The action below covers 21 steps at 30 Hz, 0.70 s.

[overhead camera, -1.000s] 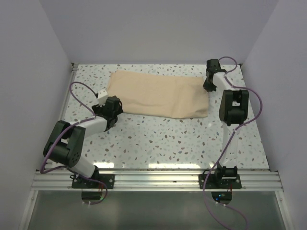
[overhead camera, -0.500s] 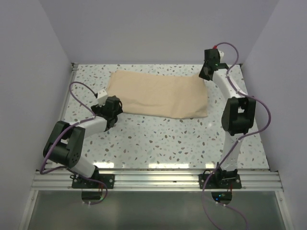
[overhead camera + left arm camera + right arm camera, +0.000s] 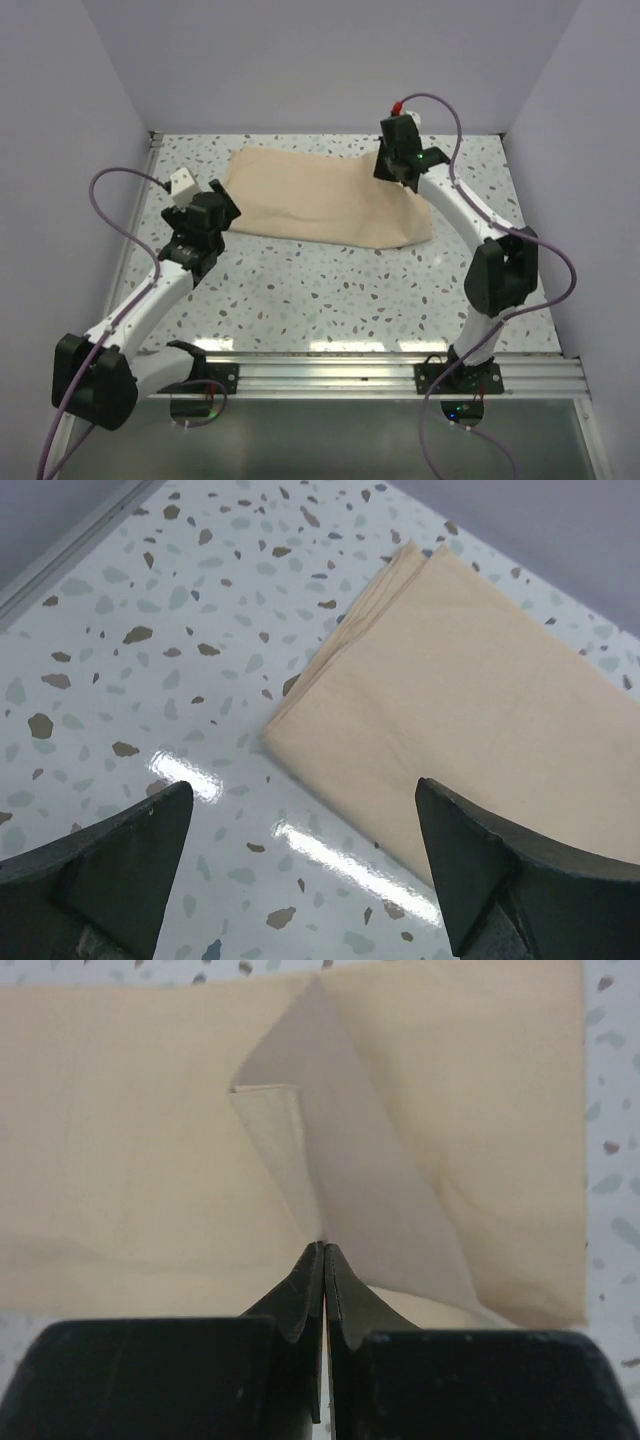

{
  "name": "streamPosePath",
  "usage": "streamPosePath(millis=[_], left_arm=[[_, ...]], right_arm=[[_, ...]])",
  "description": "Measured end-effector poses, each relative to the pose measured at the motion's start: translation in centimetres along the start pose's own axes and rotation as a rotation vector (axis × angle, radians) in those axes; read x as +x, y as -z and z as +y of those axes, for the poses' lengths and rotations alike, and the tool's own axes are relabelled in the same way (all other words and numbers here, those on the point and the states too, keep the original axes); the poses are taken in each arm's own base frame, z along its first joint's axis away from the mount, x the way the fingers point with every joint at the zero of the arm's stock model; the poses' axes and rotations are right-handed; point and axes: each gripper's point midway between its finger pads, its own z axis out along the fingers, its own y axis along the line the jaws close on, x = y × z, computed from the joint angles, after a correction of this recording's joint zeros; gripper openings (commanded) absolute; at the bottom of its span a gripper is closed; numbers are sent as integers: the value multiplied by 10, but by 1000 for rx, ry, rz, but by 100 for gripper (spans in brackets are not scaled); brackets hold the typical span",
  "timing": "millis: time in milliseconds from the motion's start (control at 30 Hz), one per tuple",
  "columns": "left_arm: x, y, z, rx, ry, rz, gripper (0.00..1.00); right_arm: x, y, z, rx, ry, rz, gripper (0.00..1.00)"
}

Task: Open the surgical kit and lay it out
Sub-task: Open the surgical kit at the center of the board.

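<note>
The surgical kit [image 3: 310,195] is a flat beige cloth bundle lying across the back of the speckled table; no instruments show. My right gripper [image 3: 392,170] hovers above its right part. In the right wrist view, the right gripper [image 3: 324,1248] is shut on the tip of a cloth flap [image 3: 340,1150] that rises in a triangle from the bundle [image 3: 120,1140]. My left gripper [image 3: 210,212] stands open just off the bundle's left end. In the left wrist view, the left gripper [image 3: 302,785] has nothing between its fingers, and the bundle's folded corner [image 3: 470,680] lies ahead of it.
Grey walls [image 3: 60,150] close in the table on three sides. A metal rail [image 3: 330,372] runs along the near edge by the arm bases. Purple cables [image 3: 120,180] loop from both arms. Bare terrazzo table [image 3: 330,290] lies between the bundle and the rail.
My right gripper has risen and swung left from the bundle's right end to above it, drawing a cloth flap up with it. My left arm has stretched out and lifted its gripper, jaws slightly wider.
</note>
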Motion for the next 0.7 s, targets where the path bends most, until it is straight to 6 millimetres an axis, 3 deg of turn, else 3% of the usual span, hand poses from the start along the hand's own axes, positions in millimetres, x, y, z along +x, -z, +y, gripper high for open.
streamPosePath(millis=[100, 200, 400, 533, 567, 633, 667, 700], left_arm=[[-31, 20, -2, 34, 52, -56, 98], [-50, 37, 3, 55, 85, -92, 99], [-57, 54, 13, 53, 90, -90, 99], [-54, 62, 18, 51, 94, -75, 99], [-53, 64, 20, 53, 100, -73, 99], [-49, 67, 24, 55, 102, -68, 99], [-46, 68, 26, 56, 106, -67, 99], [-41, 68, 29, 54, 103, -62, 99]], right_arm=[[44, 40, 11, -61, 30, 36, 0], [84, 95, -11, -101, 6, 56, 0], [111, 188, -64, -181, -180, -59, 0], [129, 225, -86, -203, -275, -81, 0], [132, 229, -90, -205, -289, -83, 8], [141, 237, -97, -214, -325, -90, 62], [146, 240, -100, -217, -331, -89, 98], [149, 240, -100, -224, -327, -87, 98]])
